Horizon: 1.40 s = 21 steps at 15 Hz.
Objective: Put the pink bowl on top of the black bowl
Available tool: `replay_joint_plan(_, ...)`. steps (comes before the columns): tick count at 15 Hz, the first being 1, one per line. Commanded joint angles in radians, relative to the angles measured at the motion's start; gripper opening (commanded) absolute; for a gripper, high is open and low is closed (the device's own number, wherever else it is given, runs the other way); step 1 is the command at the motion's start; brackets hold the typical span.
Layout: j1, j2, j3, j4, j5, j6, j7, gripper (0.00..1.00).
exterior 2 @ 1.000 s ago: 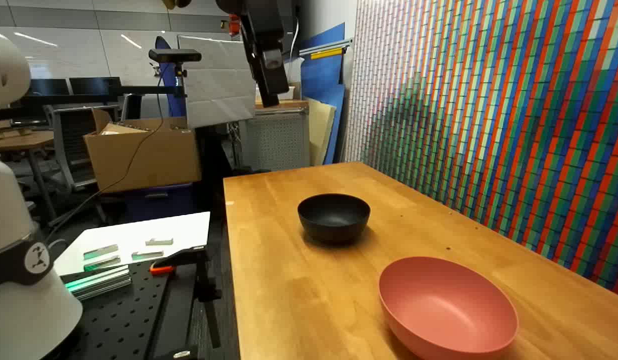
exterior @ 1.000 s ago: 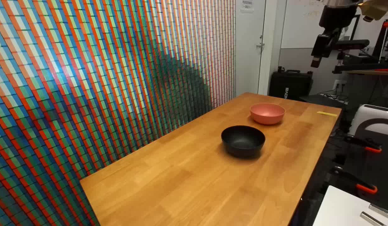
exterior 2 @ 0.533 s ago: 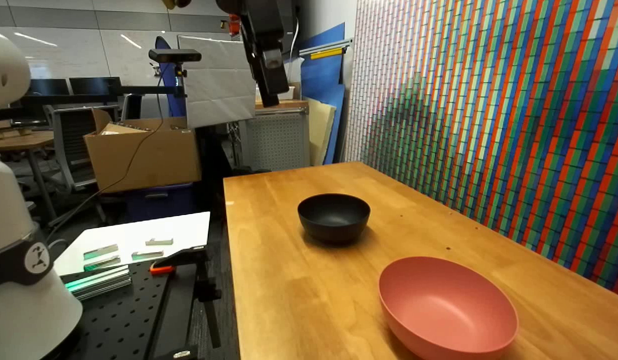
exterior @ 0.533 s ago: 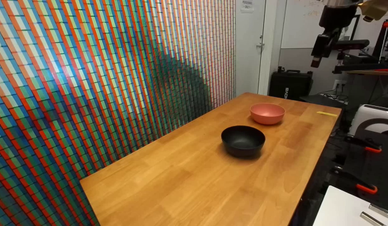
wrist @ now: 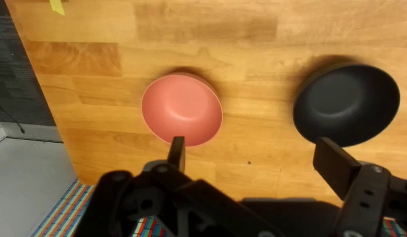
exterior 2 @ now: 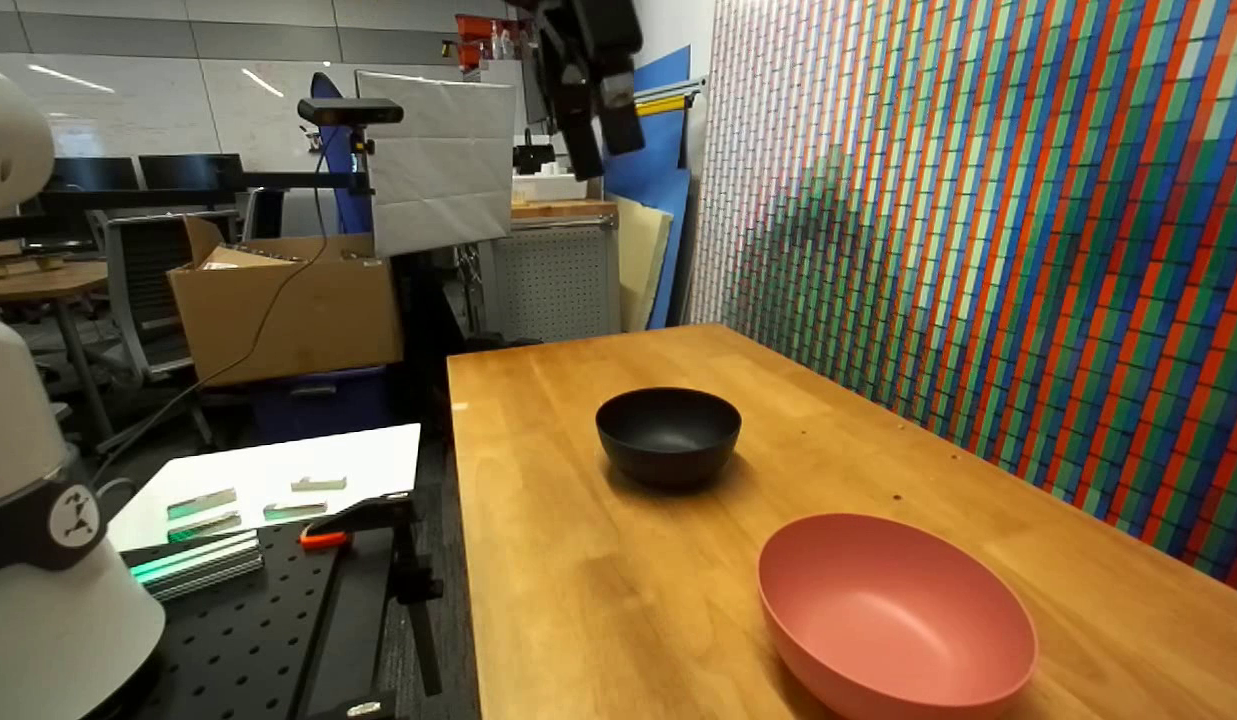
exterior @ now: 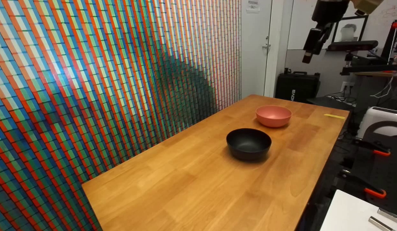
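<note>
Your wrist view: pink bowl point(wrist: 182, 108), left of centre; black bowl point(wrist: 346, 105), far right; both upright, bare inside, on tabletop point(wrist: 257, 115). Your fingers point(wrist: 335, 168): spread apart.

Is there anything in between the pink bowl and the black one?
Only bare wooden tabletop lies between the pink bowl and the black bowl; the wrist view shows it clearly.

Pink bowl point(exterior 2: 893, 610) cropped below, arm point(exterior 2: 48, 620) cropped
</note>
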<state>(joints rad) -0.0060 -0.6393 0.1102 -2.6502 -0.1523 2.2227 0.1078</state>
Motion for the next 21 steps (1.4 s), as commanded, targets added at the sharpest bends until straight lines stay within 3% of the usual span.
replay_joint_plan(1,-0.007,0.207,-0.046,0.189,0.016,0.034,-0.038,1.0)
replay_joint_plan(5,0.014,0.395,-0.111,0.33,0.098,0.046,-0.113,1.0)
replay_joint_plan(11,0.011,0.672,-0.115,0.441,0.217,0.042,-0.214,1.0)
replay_joint_plan(17,-0.004,0.877,-0.113,0.529,0.166,0.06,-0.17,1.0)
replay_joint_plan(21,0.002,0.979,-0.14,0.558,0.092,0.153,-0.113,1.0)
